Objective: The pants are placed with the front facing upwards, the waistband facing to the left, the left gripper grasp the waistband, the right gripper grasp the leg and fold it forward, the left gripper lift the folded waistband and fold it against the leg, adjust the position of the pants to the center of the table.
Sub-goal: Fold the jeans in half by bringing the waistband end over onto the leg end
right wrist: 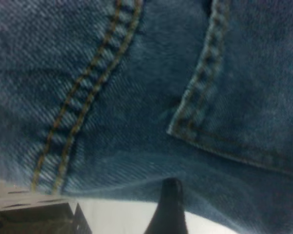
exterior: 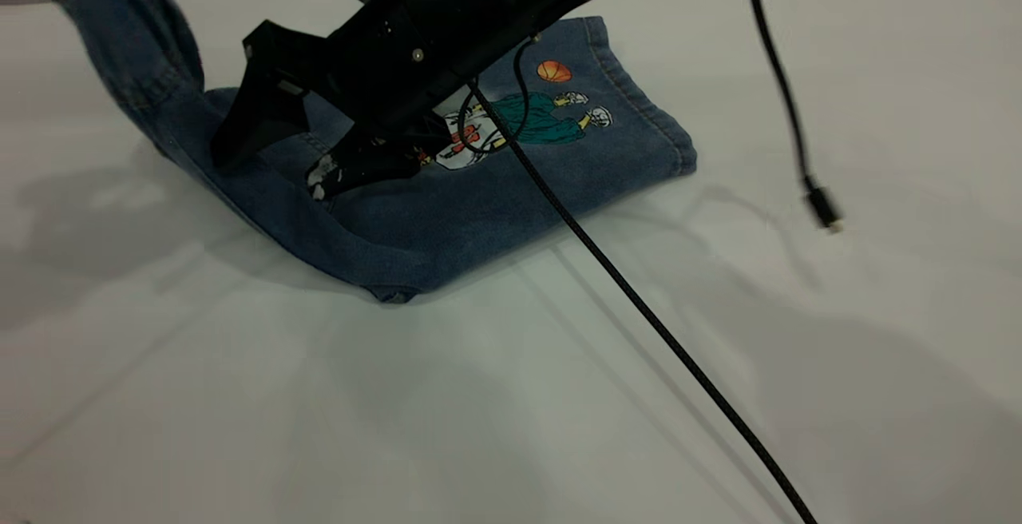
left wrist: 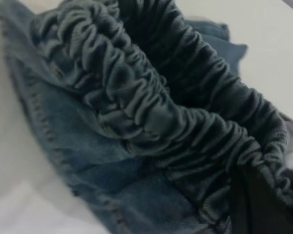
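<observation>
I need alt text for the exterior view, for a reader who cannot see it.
Folded blue denim pants lie on a white table, their waistband end lifted at the view's upper left. A black arm's claw presses down on them beside a cartoon basketball-player print. A loose black cable dangles at right.

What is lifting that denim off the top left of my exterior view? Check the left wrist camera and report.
Observer: The left gripper. Its dark finger sits against the gathered waistband, holding it up.
Operator: Now report what the right wrist camera sees.
Observer: Denim of the pants fills it, with orange double stitching and a pocket corner.
Operator: Describe the right gripper from there.
Observer: One black fingertip shows at the fabric's edge, with the white table beside it.
</observation>
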